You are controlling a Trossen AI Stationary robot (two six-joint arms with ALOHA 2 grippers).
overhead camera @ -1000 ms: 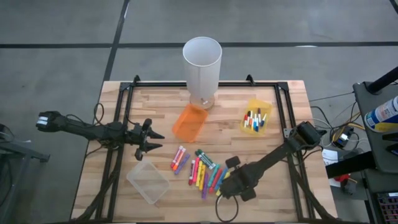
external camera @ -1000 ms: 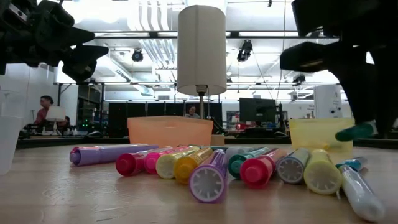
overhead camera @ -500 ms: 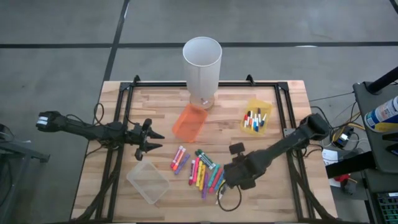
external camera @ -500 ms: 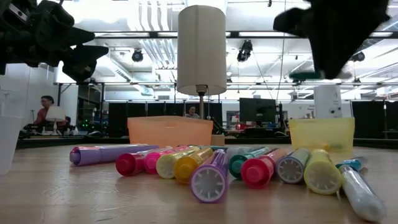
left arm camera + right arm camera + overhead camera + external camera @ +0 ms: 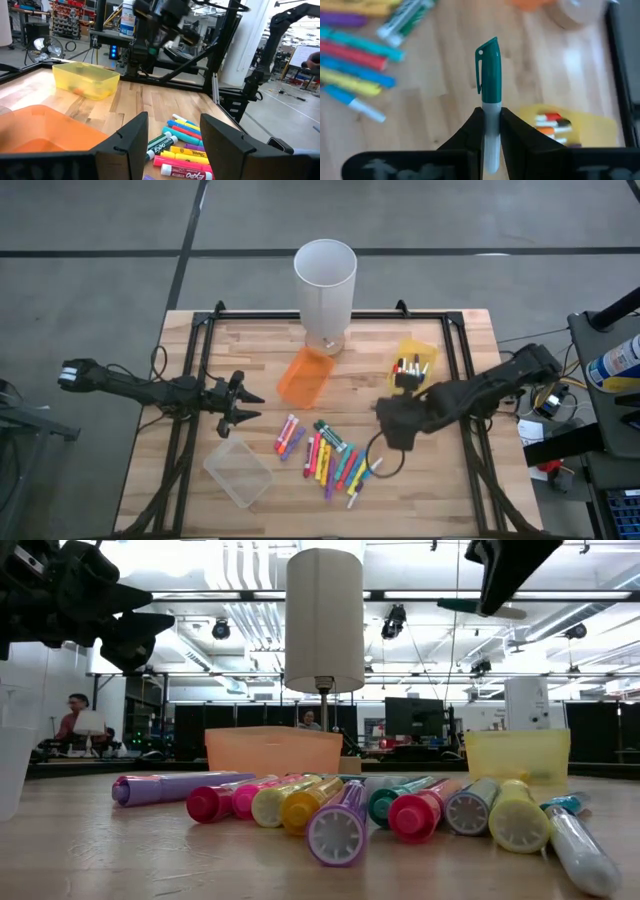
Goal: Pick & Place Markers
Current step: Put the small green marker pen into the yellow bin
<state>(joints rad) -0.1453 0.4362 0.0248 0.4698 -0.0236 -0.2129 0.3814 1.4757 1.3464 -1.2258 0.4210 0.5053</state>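
My right gripper [image 5: 491, 131] is clamped on a teal-capped marker [image 5: 488, 70], long axis lying crosswise to my fingers. Yellow bin [image 5: 570, 127] lies just ahead and off to one side, so I'm the nearer arm. Left gripper [image 5: 238, 402] waits well apart, jaws part open.
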